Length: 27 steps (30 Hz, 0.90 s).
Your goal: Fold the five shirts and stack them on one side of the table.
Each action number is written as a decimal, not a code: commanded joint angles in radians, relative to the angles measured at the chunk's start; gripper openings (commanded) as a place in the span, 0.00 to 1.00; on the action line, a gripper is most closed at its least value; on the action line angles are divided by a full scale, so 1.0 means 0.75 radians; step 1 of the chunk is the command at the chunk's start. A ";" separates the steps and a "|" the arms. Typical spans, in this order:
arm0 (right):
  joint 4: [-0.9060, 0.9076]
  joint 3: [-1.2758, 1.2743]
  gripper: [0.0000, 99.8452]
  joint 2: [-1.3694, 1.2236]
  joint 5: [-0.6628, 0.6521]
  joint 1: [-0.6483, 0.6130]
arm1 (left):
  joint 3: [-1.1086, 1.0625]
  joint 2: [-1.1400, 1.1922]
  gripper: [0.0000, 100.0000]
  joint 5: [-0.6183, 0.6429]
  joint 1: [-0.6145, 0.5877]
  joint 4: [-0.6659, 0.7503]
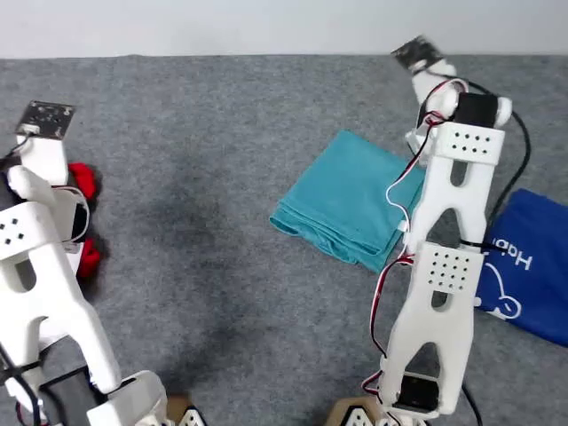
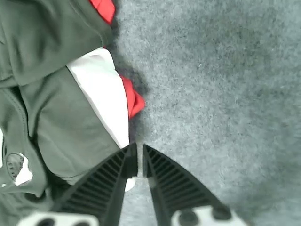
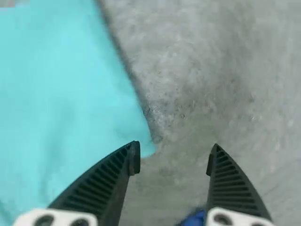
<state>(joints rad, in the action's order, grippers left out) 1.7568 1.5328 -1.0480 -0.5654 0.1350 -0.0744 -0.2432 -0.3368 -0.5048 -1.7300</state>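
A folded teal shirt (image 1: 351,200) lies right of the table's middle. My right arm (image 1: 453,222) stands over its right corner. In the right wrist view my right gripper (image 3: 175,153) is open just above the grey cloth, one finger at the teal shirt's (image 3: 61,108) corner, nothing between the fingers. A blue shirt (image 1: 532,275) with white print lies at the right edge. At the left edge my left arm (image 1: 44,266) hangs over a heap with a red shirt (image 1: 84,182). My left gripper (image 2: 139,149) is shut beside a dark green shirt (image 2: 61,127), a white shirt (image 2: 106,99) and the red shirt (image 2: 134,101).
Grey felt cloth (image 1: 195,222) covers the table, with open room between the two arms. The back edge of the table runs along a pale wall (image 1: 266,27). Both arm bases stand at the near edge.
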 commanded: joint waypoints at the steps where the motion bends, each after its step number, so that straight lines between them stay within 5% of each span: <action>1: 0.054 0.068 0.24 0.044 0.376 0.005 | -0.001 -0.051 0.03 0.051 0.008 -0.023; 7: 0.054 0.055 0.24 0.165 0.829 -0.011 | -0.001 -0.045 0.03 0.065 0.008 -0.027; 14: 0.056 -0.252 0.25 0.394 1.037 -0.105 | -0.001 -0.043 0.03 0.086 0.010 -0.025; 19: 0.048 -0.622 0.36 0.547 1.326 -0.187 | -0.001 -0.043 0.03 0.084 0.010 -0.029; 27: -0.089 -0.720 0.42 0.408 1.547 -0.271 | -0.001 -0.043 0.03 0.084 0.006 -0.029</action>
<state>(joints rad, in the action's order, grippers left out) 1.7338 0.9881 -0.7242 0.5531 -0.0537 -0.0790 -0.2432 -0.2831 -0.5048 -1.7300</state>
